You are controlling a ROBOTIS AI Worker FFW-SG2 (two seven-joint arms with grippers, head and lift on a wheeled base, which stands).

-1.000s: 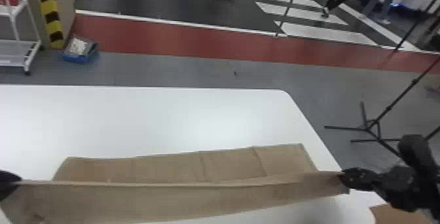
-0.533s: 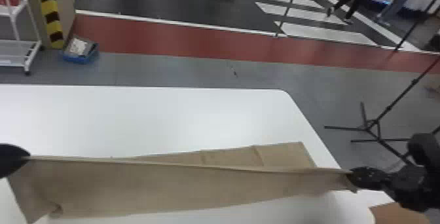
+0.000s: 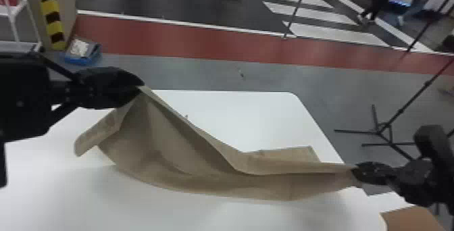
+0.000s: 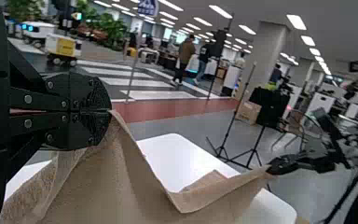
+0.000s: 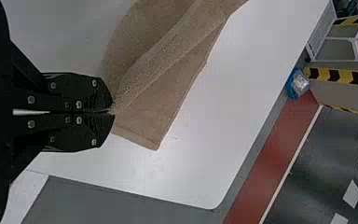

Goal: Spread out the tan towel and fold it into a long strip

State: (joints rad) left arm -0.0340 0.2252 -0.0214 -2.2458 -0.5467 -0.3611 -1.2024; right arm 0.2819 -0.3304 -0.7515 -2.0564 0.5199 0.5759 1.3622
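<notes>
My left end effector [image 3: 140, 87] and right end effector [image 3: 353, 170] clamped tight on tan fabric towel [image 3: 202, 166], kinda droopy between, white smooth desk [image 3: 243, 119] below.

Rough tan towel [image 3: 202, 166] (matt cloth)

White table [image 3: 233, 112] as landmark. Beyond it, grey floor [image 3: 202, 75], then red band [image 3: 202, 46], then white floor stripes [image 3: 310, 14]. Beyond table toward left, white rack [image 3: 12, 17], yellow-black striped post [image 3: 50, 5], blue box [image 3: 81, 58]. Right of table, black tripod stand [image 3: 400, 112]. Far beyond table, grey pillar [image 4: 266, 56], green plants [image 4: 116, 31], lit ceiling strips [image 4: 221, 14].
</notes>
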